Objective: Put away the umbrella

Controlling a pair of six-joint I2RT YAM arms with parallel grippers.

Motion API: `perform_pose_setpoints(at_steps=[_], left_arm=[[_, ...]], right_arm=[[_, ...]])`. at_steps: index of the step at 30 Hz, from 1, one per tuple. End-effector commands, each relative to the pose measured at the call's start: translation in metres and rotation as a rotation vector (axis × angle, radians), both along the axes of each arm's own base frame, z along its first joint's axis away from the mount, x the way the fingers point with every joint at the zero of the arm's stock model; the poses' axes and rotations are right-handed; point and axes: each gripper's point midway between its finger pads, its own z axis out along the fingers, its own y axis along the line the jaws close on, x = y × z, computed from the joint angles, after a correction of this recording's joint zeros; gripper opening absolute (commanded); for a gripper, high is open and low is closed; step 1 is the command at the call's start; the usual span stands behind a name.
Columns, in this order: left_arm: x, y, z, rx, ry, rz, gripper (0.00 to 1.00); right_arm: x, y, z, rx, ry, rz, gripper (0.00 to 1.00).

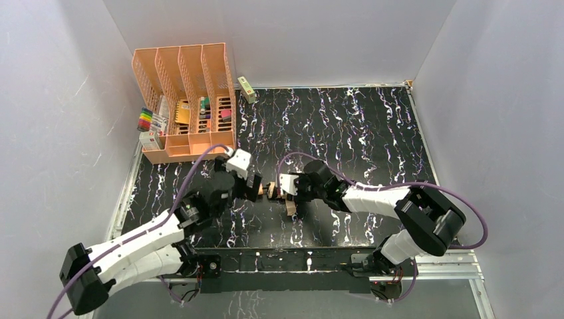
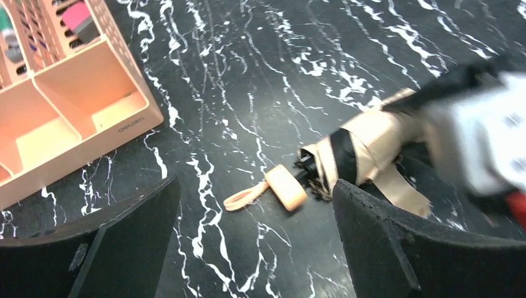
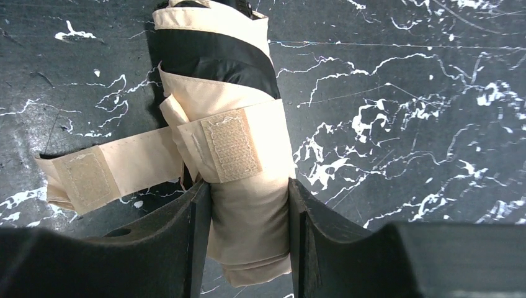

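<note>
The black, white-veined table [image 1: 372, 133] is closed in by pale walls [image 1: 60, 100] on the left, back and right. Its metal-trimmed edges run along the foot of these walls. A wide stretch of bare surface lies between the centre and the right and back edges.

The peach slotted organizer [image 1: 179, 100] fills the back left corner. Its low front trays reach toward the middle, near the left arm's path. Markers [image 1: 149, 119] are in the organizer, in its leftmost compartment, and a small box [image 1: 247, 89] stands just beside its right side, at the back edge.

Both arms reach inward and meet near the table's centre, well apart from every edge. The umbrella [image 3: 242, 155] is there, folded, and the right gripper [image 3: 248, 186] grasps it with one finger pressed on each side of the bundle.

The left gripper [image 2: 254, 205] is released, its fingers spread wide and touching nothing. The umbrella's small tan handle [image 2: 286, 186] sits in the gap just ahead of them.

The strap [image 3: 105, 171] hangs loose to one side, unfastened, with its hook-and-loop patch showing. The pictures do not settle whether the bundle rests on the table or is raised slightly off it.
</note>
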Motion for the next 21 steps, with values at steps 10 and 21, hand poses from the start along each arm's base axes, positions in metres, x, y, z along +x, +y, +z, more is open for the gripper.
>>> perform_pose_setpoints(at_steps=[10,21], left_arm=[[0.063,-0.056,-0.023,-0.173,0.325,-0.413,0.93],[0.038,-0.074,-0.086,-0.119,0.639,-0.76,0.88]], right_arm=[[-0.036,-0.035,-0.057,-0.216,-0.108,-0.048,0.28],[-0.047,-0.035,-0.067,-0.211,-0.101,-0.038,0.29]])
